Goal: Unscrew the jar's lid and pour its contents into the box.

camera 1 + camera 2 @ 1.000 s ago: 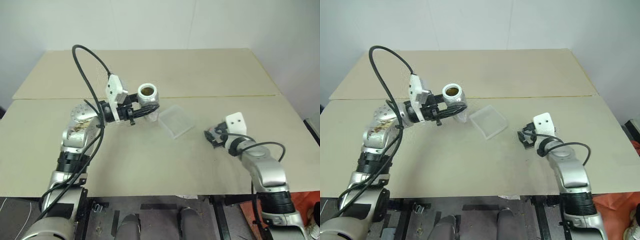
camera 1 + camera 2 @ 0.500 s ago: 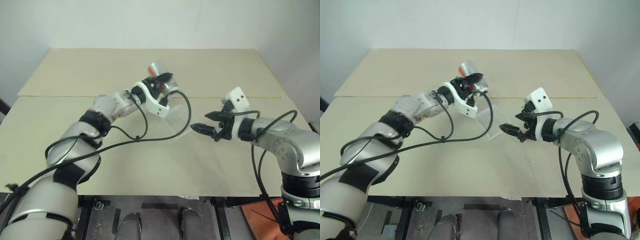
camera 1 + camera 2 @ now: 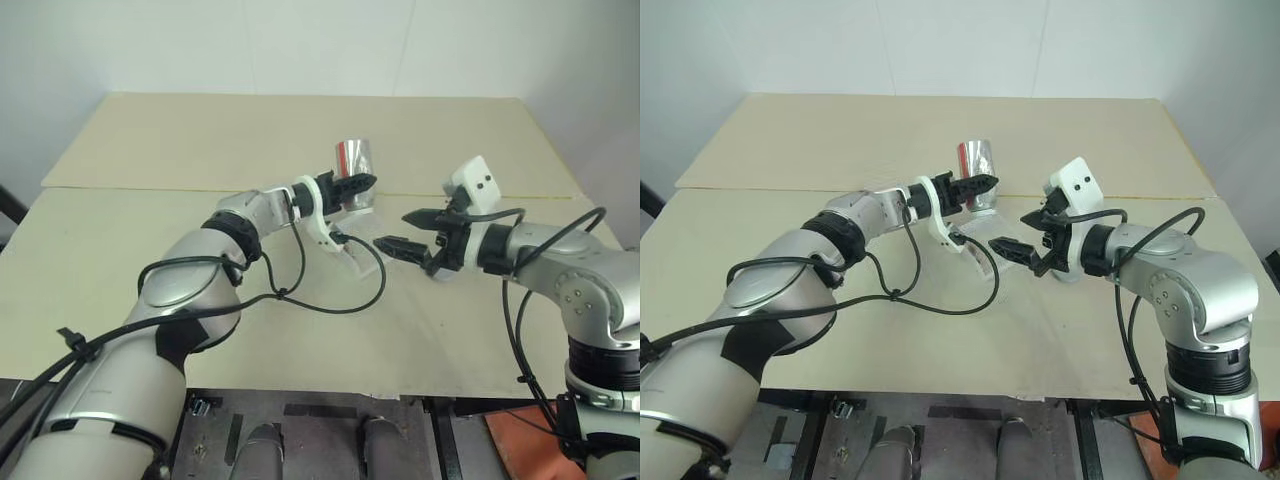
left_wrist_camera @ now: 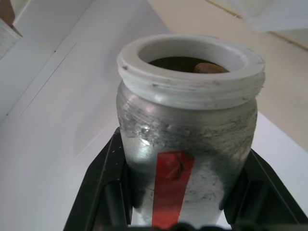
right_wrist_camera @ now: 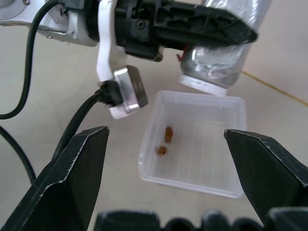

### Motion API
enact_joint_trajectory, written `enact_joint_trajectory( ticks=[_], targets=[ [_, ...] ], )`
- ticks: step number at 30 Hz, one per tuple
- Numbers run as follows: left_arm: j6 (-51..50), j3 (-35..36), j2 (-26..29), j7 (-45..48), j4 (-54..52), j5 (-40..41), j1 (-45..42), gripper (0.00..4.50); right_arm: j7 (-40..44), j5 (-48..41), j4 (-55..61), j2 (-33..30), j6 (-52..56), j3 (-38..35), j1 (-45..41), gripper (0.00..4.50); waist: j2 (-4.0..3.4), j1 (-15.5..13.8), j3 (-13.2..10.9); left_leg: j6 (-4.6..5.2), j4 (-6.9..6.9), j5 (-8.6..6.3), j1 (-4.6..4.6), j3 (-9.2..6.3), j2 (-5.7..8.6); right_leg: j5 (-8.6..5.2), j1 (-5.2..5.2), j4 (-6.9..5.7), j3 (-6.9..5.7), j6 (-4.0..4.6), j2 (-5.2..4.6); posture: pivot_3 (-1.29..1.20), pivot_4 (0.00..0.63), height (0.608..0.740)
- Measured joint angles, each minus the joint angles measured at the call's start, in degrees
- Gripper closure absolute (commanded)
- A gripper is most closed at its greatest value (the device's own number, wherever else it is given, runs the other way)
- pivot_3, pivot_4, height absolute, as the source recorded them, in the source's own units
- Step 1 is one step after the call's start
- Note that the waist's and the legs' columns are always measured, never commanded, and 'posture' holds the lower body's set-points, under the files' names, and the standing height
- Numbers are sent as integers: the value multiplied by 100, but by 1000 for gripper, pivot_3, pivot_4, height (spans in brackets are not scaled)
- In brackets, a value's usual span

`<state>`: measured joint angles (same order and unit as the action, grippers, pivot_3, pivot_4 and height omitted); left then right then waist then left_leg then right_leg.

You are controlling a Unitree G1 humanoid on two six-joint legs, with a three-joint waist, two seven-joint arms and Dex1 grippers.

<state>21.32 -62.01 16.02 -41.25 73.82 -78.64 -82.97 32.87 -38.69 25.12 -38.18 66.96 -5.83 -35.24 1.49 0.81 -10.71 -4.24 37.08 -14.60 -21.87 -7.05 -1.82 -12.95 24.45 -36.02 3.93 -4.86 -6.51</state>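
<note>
The pouring step is in hand: the left gripper (image 3: 352, 189), clamped on the uncapped jar (image 5: 219, 67), holds it mouth-down above the box (image 5: 192, 144), which contains two brownish bits (image 5: 164, 139), while the right gripper (image 3: 412, 230) hovers beside, spread wide and empty; further tilting likely empties the rest.

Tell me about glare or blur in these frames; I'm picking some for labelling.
Left eye view: glare streaks the jar. Left wrist view: jar sharp, table behind it soft. Right wrist view: box and its two brown bits crisp; the right hand's near fingers blurred.
</note>
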Motion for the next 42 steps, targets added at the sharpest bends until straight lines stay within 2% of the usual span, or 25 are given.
enact_joint_trajectory(
  ticks=[4,8,11,14,15,16,18,21,25,28,31,34,41,42],
  targets=[
    [145,46,2,8,23,141,1,2587,-74,-81,27,-1,0,-29,15,49,0,3,0,-19,0,11,1,0,0,0,0,0,0,-1,0,0,150,740],
    [618,627,118,330,14,833,20,2587,-94,-87,30,-6,-4,-29,15,49,0,17,0,-19,0,11,0,1,-1,0,0,0,0,0,0,0,150,740],
    [1288,1428,432,894,-99,1775,185,2587,-67,-75,42,-67,-99,-29,59,49,0,41,0,-24,-1,14,4,1,-2,0,1,-1,0,0,0,0,150,740],
    [1972,2670,631,2309,-213,3332,642,2587,25,-46,79,-163,-351,-29,123,49,-2,44,1,-28,1,16,3,2,-2,1,0,-2,-1,0,-2,0,150,740],
    [1992,3200,606,3089,-320,4069,887,2587,84,-27,80,-209,-448,-29,140,49,-3,45,2,-29,2,16,5,3,-1,1,-2,-3,0,0,-4,0,150,740],
    [1817,3834,508,4001,-484,4940,1176,2587,136,-16,80,-263,-547,-29,170,49,-4,51,2,-29,2,17,4,2,-2,1,-3,-4,-1,0,-4,0,150,740],
    [1204,4670,403,5402,-855,6220,1612,2587,207,15,80,-303,-667,-27,191,49,-4,64,2,-30,8,17,1,-1,-2,1,-4,-5,-5,1,-4,0,150,740],
    [-214,5543,406,6841,-1953,7695,2206,2587,287,31,83,-356,-795,-19,235,49,-4,160,2,-27,17,16,-3,-5,-2,1,-5,-8,-6,0,-4,0,150,740],
    [-2080,6218,515,7703,-3748,8970,3071,2587,332,34,105,-390,-866,-8,303,49,-5,285,3,-21,22,12,7,-8,-3,1,-14,-12,-6,1,-3,0,150,740],
    [-2868,6340,520,7788,-4582,9274,3619,2587,335,35,135,-404,-916,3,351,49,-6,344,4,-14,25,8,25,-8,-3,1,-25,-18,-5,2,-2,0,150,740],
    [-3001,6343,490,7774,-5233,9326,4306,2587,333,47,138,-405,-949,26,374,49,-9,352,6,-11,20,6,46,-6,-3,1,-36,-14,2,2,-1,0,150,740],
    [-3001,6352,371,7670,-5364,9330,4793,2587,335,66,138,-405,-950,29,399,49,-8,317,5,-9,22,5,44,-6,-2,2,-35,-9,2,3,-1,0,150,740],
    [-2779,6355,235,7490,-5482,9230,5082,2587,365,58,173,-405,-950,30,435,49,-8,292,6,-8,22,5,41,-5,-2,2,-36,-8,1,3,-2,0,150,740],
    [-2763,6361,217,7471,-5535,9230,5139,1865,365,55,181,-405,-950,31,435,0,-8,293,6,-8,22,5,42,-5,-2,2,-36,-8,2,3,-2,0,150,740]
  ],
)
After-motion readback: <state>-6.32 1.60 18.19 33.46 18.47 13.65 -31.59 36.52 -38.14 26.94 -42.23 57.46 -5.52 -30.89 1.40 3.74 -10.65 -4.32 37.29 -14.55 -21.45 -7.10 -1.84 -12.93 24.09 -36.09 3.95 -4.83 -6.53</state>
